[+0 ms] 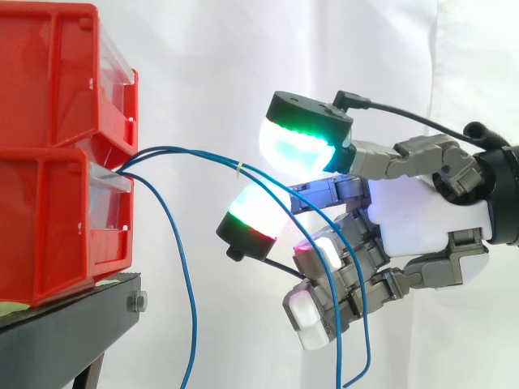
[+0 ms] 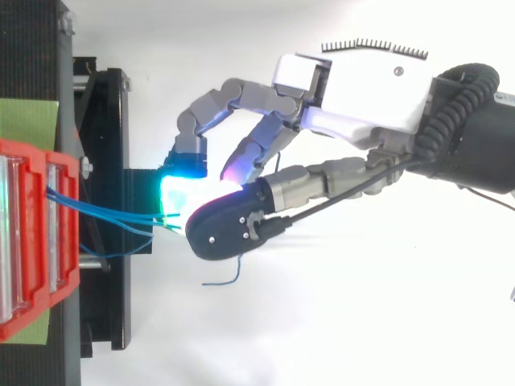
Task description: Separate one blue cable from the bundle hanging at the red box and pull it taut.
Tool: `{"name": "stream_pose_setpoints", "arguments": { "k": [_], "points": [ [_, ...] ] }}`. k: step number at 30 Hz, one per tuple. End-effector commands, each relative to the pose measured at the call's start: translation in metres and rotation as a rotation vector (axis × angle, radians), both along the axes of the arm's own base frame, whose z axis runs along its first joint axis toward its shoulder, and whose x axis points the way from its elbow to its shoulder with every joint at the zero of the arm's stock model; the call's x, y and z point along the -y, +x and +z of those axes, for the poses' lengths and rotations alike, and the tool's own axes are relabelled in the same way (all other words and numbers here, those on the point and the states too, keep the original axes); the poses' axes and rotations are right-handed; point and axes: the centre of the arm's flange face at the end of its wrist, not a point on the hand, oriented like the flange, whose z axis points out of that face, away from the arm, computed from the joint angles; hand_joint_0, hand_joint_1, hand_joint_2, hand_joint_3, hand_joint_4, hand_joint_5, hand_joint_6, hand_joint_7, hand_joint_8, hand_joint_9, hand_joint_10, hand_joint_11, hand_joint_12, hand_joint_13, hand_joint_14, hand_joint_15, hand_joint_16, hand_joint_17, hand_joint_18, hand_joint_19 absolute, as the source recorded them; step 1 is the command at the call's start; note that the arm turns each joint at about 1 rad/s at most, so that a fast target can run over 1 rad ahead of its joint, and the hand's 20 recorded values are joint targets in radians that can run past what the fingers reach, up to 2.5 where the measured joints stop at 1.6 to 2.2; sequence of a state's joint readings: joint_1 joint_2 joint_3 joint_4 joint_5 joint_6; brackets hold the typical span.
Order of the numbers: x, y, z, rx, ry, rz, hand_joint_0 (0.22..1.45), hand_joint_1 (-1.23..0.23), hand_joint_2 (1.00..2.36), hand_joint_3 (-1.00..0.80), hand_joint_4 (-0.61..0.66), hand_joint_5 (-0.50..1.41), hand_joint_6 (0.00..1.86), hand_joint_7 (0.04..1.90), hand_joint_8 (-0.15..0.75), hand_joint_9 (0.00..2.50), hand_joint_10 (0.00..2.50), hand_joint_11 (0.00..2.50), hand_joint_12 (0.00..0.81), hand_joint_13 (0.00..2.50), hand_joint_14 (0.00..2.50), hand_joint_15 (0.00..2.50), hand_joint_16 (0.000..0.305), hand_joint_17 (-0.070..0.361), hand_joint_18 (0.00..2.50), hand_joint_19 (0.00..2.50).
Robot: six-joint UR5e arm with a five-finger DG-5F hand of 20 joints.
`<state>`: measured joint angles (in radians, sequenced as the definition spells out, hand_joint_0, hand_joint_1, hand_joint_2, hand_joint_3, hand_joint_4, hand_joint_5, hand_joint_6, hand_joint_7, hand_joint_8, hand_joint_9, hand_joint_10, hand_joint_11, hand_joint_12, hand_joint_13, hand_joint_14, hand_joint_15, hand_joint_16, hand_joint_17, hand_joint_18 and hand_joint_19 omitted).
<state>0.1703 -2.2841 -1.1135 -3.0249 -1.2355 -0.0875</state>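
Hand [image 1: 422,215] reaches level toward red bins [image 1: 49,97], amid hanging blue cables [image 1: 195,151].

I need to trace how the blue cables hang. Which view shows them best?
The side view: the blue cables leave the red bins and droop in long loops past the hand. The top view shows short stretches between the bins and the hand, plus one loose end.
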Motion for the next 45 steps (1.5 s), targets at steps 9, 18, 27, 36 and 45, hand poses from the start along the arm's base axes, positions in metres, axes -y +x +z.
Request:
{"name": "stream_pose_setpoints", "arguments": {
  "k": [9, 18, 27, 36, 45],
  "points": [
    [0.000, 0.000, 0.000, 0.000, -0.002, -0.002, 0.61, -0.59, 1.00, -0.48, -0.05, -0.18, 0.88, 1.03, 0.214, 1.18, 0.02, 0.91, 0.289, 0.97, 0.02, 0.59, 0.043, 0.096, 0.66, 0.53],
    [0.000, 0.000, 0.000, 0.001, -0.004, -0.002, 0.61, -0.68, 1.02, -0.30, -0.10, -0.18, 0.91, 1.04, 0.211, 1.20, 0.02, 0.92, 0.285, 0.97, 0.02, 0.58, 0.043, 0.096, 0.68, 0.53],
    [-0.003, 0.000, 0.000, -0.002, -0.003, 0.006, 0.63, -0.74, 1.02, -0.20, -0.16, -0.17, 0.92, 1.11, 0.216, 1.32, 0.02, 1.05, 0.281, 1.00, 0.02, 0.59, 0.041, 0.091, 0.69, 0.49],
    [-0.007, -0.015, -0.008, -0.132, -0.041, 0.020, 0.65, -0.71, 1.02, -0.28, -0.16, -0.19, 0.94, 1.05, 0.190, 1.33, 0.02, 1.25, 0.280, 1.00, 0.02, 0.58, 0.038, 0.086, 0.66, 0.45],
    [-0.011, -0.032, 0.031, -0.169, -0.151, 0.029, 0.65, -0.69, 1.02, -0.31, -0.14, -0.20, 0.94, 1.02, 0.195, 1.24, 0.02, 1.37, 0.282, 1.00, 0.02, 0.60, 0.038, 0.085, 0.64, 0.43]
  ]
}}
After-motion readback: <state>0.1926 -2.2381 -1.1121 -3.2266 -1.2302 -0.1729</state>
